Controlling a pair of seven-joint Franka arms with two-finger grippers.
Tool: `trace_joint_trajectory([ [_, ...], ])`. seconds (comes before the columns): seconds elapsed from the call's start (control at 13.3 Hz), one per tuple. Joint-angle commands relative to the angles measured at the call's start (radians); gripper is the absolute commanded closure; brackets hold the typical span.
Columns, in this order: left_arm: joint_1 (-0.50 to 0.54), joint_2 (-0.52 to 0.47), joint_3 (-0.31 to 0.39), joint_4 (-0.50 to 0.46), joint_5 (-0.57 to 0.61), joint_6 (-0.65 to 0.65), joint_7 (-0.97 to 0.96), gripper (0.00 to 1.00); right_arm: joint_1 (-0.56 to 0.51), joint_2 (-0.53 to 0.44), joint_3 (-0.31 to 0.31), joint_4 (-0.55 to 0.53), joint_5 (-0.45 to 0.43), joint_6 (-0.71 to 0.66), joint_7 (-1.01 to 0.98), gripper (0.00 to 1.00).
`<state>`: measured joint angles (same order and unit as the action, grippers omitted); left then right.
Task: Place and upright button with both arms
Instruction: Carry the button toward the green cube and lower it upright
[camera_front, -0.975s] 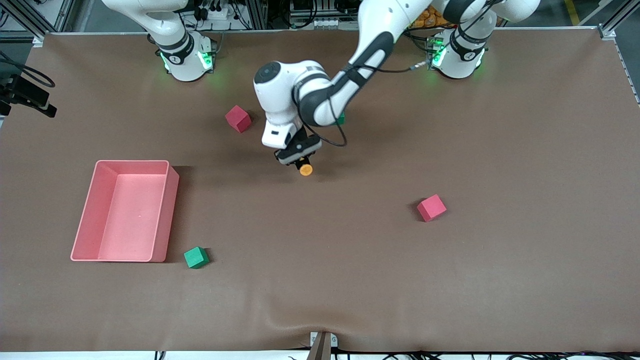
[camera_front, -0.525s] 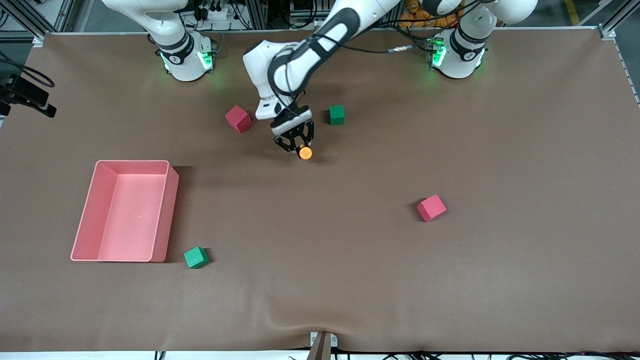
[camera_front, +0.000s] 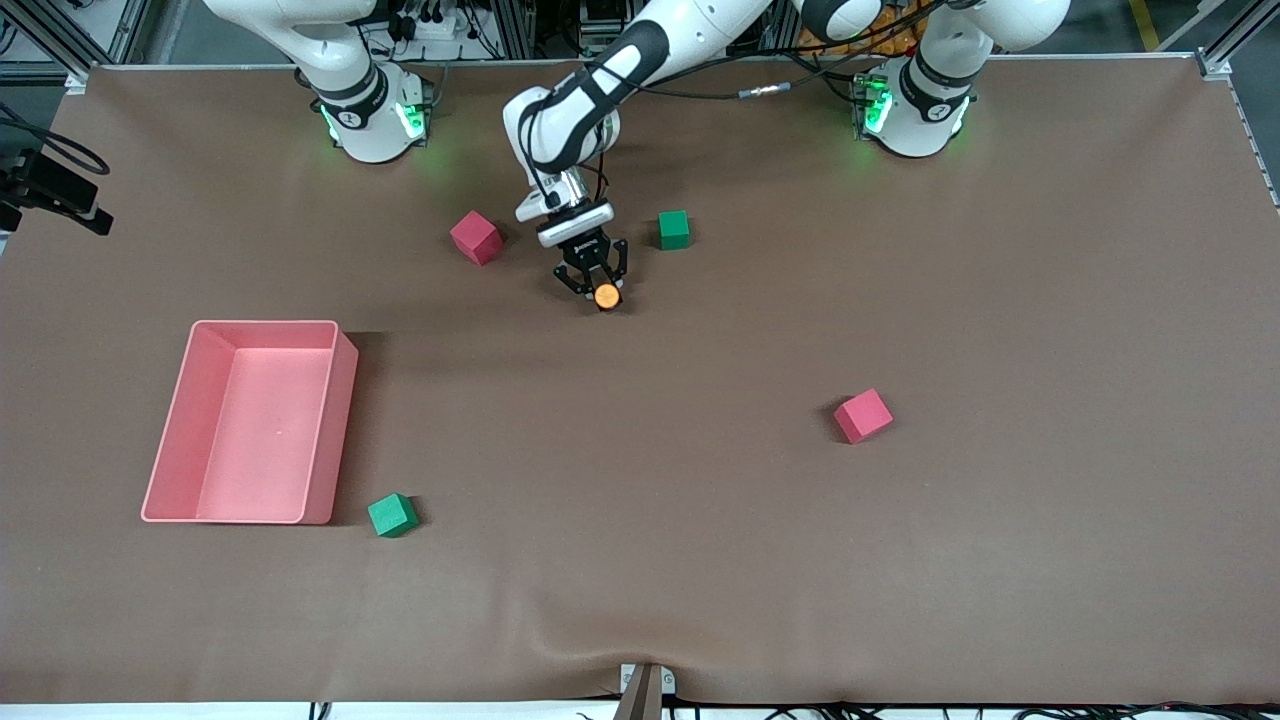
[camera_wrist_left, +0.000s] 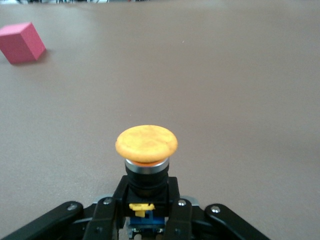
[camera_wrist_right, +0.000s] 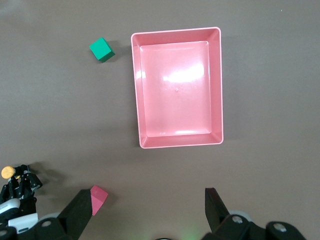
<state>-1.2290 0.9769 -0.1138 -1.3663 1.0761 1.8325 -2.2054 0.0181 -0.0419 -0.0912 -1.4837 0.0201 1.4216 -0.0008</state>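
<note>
A brown table (camera_front: 900, 560) is filling the front view, and things are being listed from the right arm's end to the left arm's end. A pink tray (camera_front: 160, 478) is lying toward the right arm's end, with a green cube (camera_front: 392, 515) just beside its corner nearest the front camera. The right arm is waiting high above that tray, and the right gripper (camera_wrist_right: 150, 212) is hanging wide open with nothing in it.

Around the middle of the table, close to the bases, a red cube (camera_front: 475, 237) is sitting. Next to it, the left gripper (camera_front: 598, 288) is hanging low over the table between that red cube and a second green cube (camera_front: 674, 229). Its fingers (camera_wrist_left: 107, 217) are pinching the dark body of the button (camera_front: 606, 295), whose orange cap is facing the front camera. The button is tilted, not upright.

A second red cube (camera_front: 862, 415) is resting nearer the front camera, toward the left arm's end.
</note>
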Motion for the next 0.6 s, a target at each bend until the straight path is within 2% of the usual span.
trace_joint_trajectory([
  [0.0,-0.035,0.029,0.014,0.026,0.03,-0.038,-0.039,1.0,-0.006,0.005,0.002,0.014,0.007,-0.003,0.013,0.0],
  [0.07,-0.035,0.031,0.014,0.024,0.03,-0.039,-0.048,0.94,-0.003,0.005,0.002,0.014,0.004,-0.003,0.013,0.0],
  [0.15,-0.035,0.031,0.014,0.024,0.028,-0.041,-0.048,0.74,-0.004,0.005,0.002,0.014,0.004,-0.003,0.015,0.0],
  [0.22,-0.035,0.029,0.014,0.024,0.027,-0.051,-0.048,0.26,-0.006,0.005,0.002,0.014,0.006,-0.003,0.015,0.0],
  [0.38,-0.035,0.019,0.002,0.026,0.007,-0.094,-0.043,0.25,-0.006,0.005,0.002,0.014,0.004,-0.003,0.013,0.0],
  [0.53,-0.04,0.002,-0.006,0.029,-0.076,-0.145,-0.039,0.25,-0.006,0.005,0.002,0.014,0.004,-0.003,0.015,0.0],
])
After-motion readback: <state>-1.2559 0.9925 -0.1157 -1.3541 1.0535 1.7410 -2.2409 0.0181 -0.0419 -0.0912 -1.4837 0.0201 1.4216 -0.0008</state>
